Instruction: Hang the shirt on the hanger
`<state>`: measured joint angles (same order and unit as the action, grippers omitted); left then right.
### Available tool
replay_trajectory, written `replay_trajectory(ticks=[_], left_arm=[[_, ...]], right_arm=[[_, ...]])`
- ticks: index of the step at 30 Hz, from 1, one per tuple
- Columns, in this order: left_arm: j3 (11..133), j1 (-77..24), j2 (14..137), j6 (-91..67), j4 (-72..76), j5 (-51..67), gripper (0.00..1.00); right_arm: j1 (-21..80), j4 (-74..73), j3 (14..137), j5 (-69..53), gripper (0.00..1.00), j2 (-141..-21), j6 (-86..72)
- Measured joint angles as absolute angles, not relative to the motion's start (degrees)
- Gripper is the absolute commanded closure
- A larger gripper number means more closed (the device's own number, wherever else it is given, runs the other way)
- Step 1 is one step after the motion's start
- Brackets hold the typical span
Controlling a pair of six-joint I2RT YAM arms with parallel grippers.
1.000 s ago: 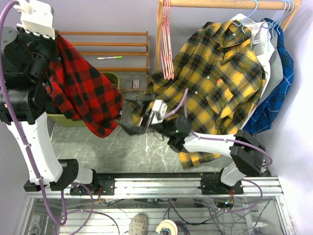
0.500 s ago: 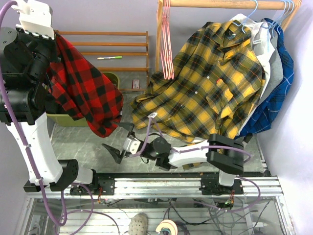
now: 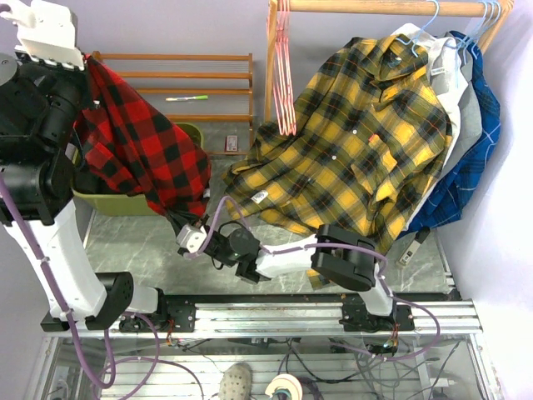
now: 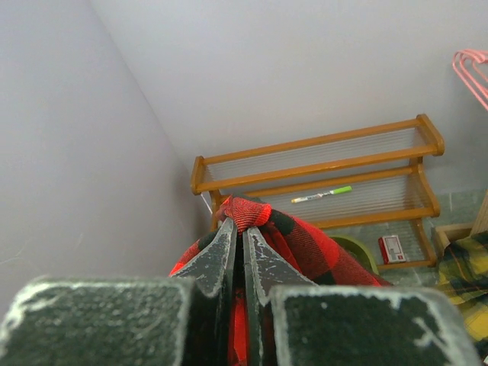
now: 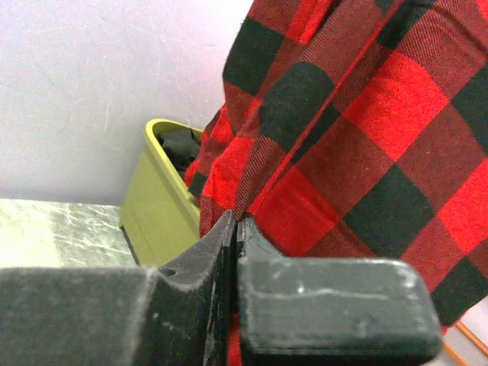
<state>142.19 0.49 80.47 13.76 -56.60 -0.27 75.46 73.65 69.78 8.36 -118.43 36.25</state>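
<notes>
Shirt (image 3: 141, 150) hangs vertical; left tool (image 4: 239, 229) clamps top, right tool (image 5: 235, 225) clamps hem.

This was a robotics laboratory, arranged like a small clothes corner. Two robot arms, the left arm (image 3: 62, 250) and the right arm (image 3: 350, 260), were bolted to an aluminium rail (image 3: 275, 310) at the near edge of a marble-pattern counter (image 3: 141, 250), and loose wires (image 3: 325, 360) lay below the rail. The walls (image 3: 166, 25) were plain and pale. For the work there was a wooden clothes rail (image 3: 375, 7) with pink wire hangers (image 3: 286, 83), a yellow plaid shirt (image 3: 358, 142) and a blue plaid shirt (image 3: 487, 117). There was also a wooden slatted rack (image 4: 328, 164) and a green bin (image 5: 156, 206). Both arms held a red-and-black plaid shirt (image 3: 141, 158).
</notes>
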Motion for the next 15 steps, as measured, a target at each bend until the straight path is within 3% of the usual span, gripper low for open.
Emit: replay_trajectory(ticks=[7,15], left_arm=[[147.0,0.3,80.2,13.5,-58.3,-1.0,0.90],[156.3,-1.9,82.4,14.6,-58.4,-6.1,0.92]], right_arm=[[74.0,70.9,68.8,8.7,1.00,-114.3,38.5],[73.5,60.9,68.8,7.5,1.00,-92.6,40.8]])
